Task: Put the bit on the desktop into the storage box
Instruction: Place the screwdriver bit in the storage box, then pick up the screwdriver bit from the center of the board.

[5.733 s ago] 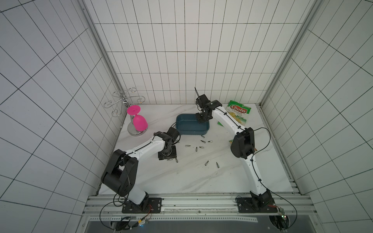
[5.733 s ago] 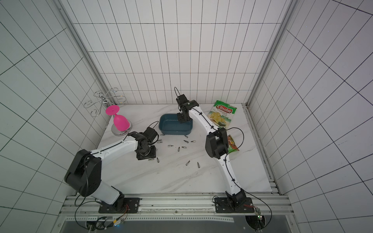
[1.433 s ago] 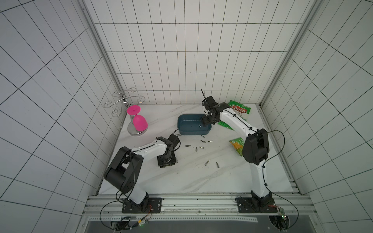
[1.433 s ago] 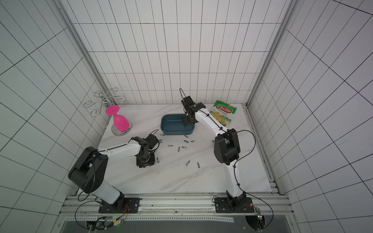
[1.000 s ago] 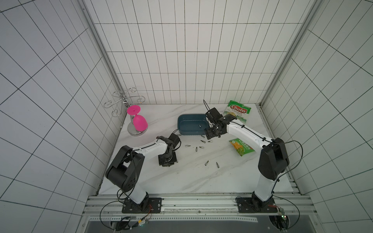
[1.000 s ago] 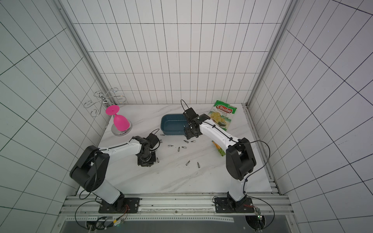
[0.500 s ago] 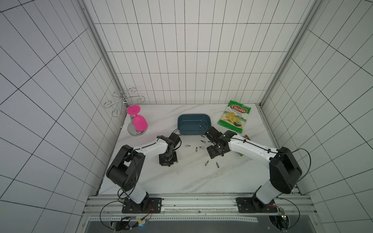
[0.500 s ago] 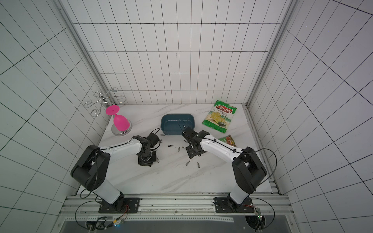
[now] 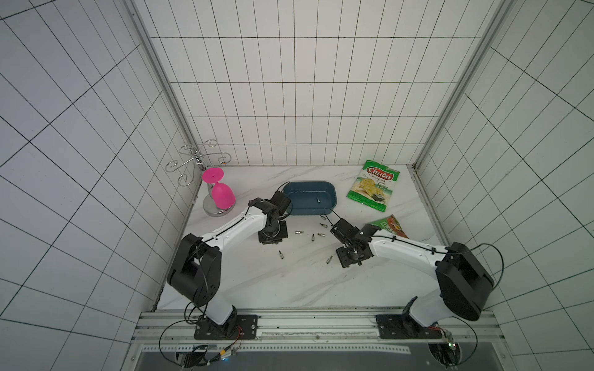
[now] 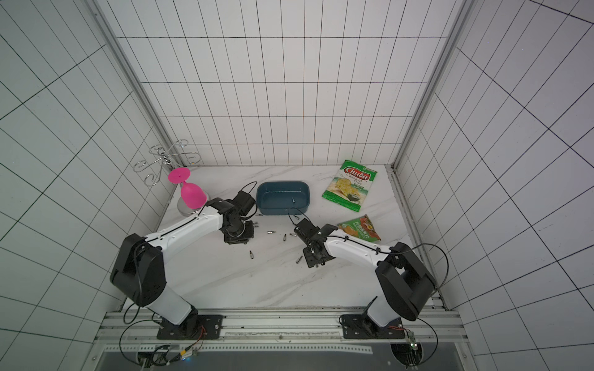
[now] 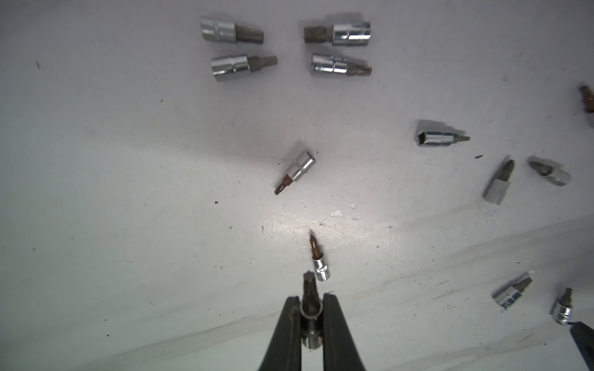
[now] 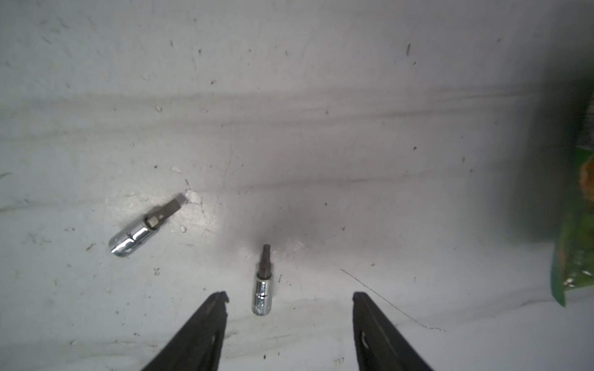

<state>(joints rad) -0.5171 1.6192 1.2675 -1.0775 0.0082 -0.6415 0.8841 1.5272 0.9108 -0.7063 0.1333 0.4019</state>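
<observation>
Lettering on the big green snack bag [image 9: 374, 186] at the back right of the surface [image 9: 289, 289] reads "Chuba" in white on red, with "Cassava" beneath. The line under that is too small to read. A smaller snack bag [image 9: 389, 225], green and red, lies nearer the front, just behind the right forearm, and its print is illegible. At the back left a pink goblet [image 9: 220, 192] is upside down over the round base of a chrome wire rack [image 9: 199, 157].

The dark teal storage box [image 9: 308, 210] sits at the back centre with one boxed bit [image 9: 318, 200] lying inside. In both top views the left arm's black wrist overlaps the box's left end. Loose bits [image 9: 299, 232] are scattered on the surface in front of the box, between the two arms.

The left gripper [image 11: 311, 298] is clamped narrow on a held bit [image 11: 310, 289], whose dark tip pokes out past the fingertips. A neighbouring bit [image 11: 319, 261] lies just beside that tip, and four grouped bits [image 11: 231, 33] lie further off. The right gripper [image 12: 289, 297] is spread wide, low over the surface, straddling a short bit [image 12: 263, 289] that lies nearer one finger and touches neither. A flat-blade bit [image 12: 144, 229] lies apart, outside the jaws.

About a second and a half earlier the right gripper hung at the box's right end, and half a second ago it was still among the bits near the box. It has since swung toward the front. The left gripper has risen and moved toward the box.
</observation>
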